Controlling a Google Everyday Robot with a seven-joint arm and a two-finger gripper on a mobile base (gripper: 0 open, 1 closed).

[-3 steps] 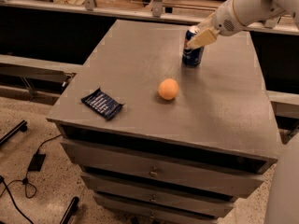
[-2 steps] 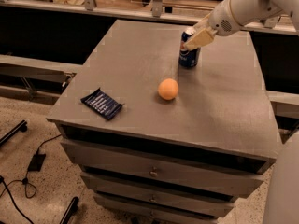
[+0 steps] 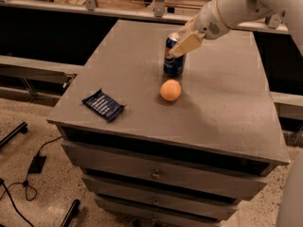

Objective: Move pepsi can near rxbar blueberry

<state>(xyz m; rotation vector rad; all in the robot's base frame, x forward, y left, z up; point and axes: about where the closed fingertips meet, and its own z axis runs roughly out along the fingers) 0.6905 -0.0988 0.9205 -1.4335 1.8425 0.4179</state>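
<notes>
The pepsi can (image 3: 173, 60) stands upright on the grey cabinet top (image 3: 227, 103), just behind the orange ball (image 3: 170, 90). My gripper (image 3: 175, 47) reaches in from the upper right and is shut on the can's upper part, with one beige finger (image 3: 185, 43) across its right side. The rxbar blueberry (image 3: 103, 105), a flat dark blue wrapper, lies near the front left corner, well left of and nearer than the can.
The cabinet has drawers (image 3: 156, 174) below its front edge. A railing and shelf (image 3: 156, 4) run along the back. Cables (image 3: 28, 174) and a stand leg lie on the floor at the left.
My gripper has moved the pepsi can leftward across the top, bringing it close behind the orange ball. The ball and the rxbar have not moved.
</notes>
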